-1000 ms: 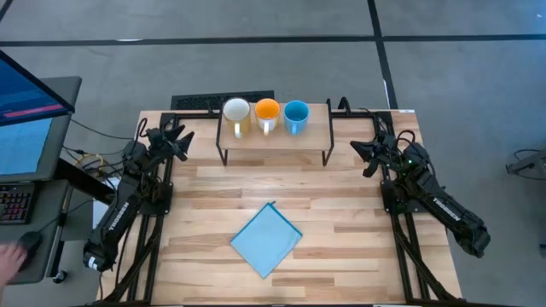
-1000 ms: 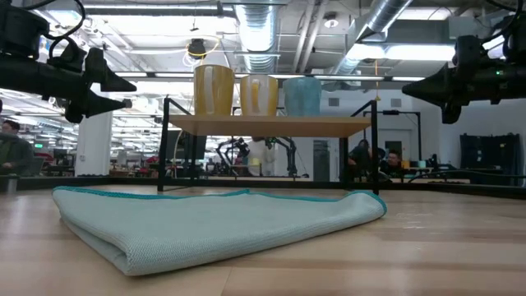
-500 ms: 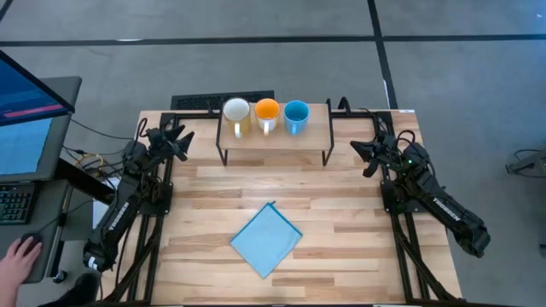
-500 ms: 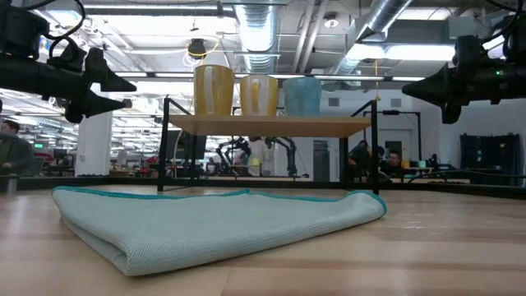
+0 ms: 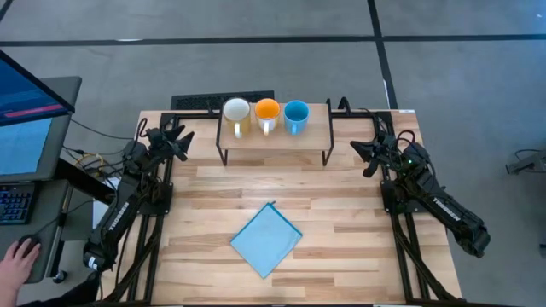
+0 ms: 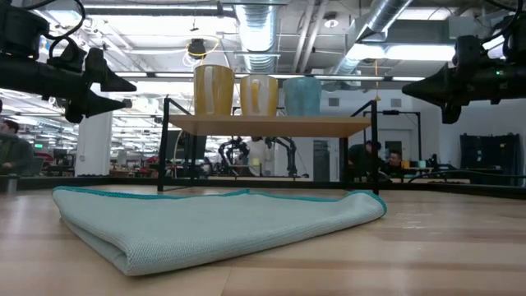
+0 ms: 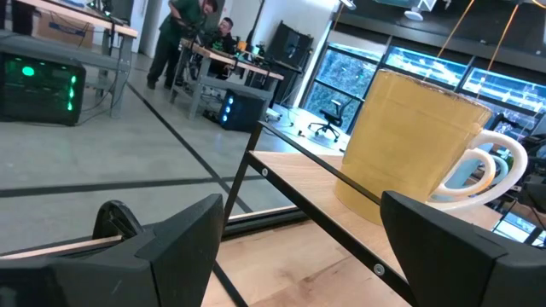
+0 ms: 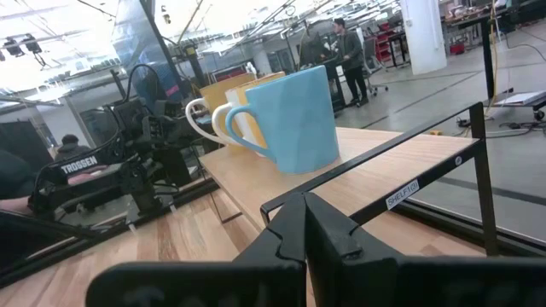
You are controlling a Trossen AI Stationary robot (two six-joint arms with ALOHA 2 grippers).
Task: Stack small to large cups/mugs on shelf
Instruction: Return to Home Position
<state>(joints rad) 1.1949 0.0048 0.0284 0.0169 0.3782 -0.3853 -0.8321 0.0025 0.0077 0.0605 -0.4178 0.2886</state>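
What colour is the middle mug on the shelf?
The middle mug is orange, white-handled; clearest from the high view.

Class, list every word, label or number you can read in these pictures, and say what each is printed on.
"TROSSEN": white letters on the left arm, in the right wrist view.
White sticker on the shelf frame: print too small to read.
White lettering on the right arm: too small to read.

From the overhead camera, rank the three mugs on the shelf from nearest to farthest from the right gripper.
1. Blue mug, at the end of the shelf nearest the right gripper.
2. Orange mug, in the middle.
3. Cream mug, at the far end.
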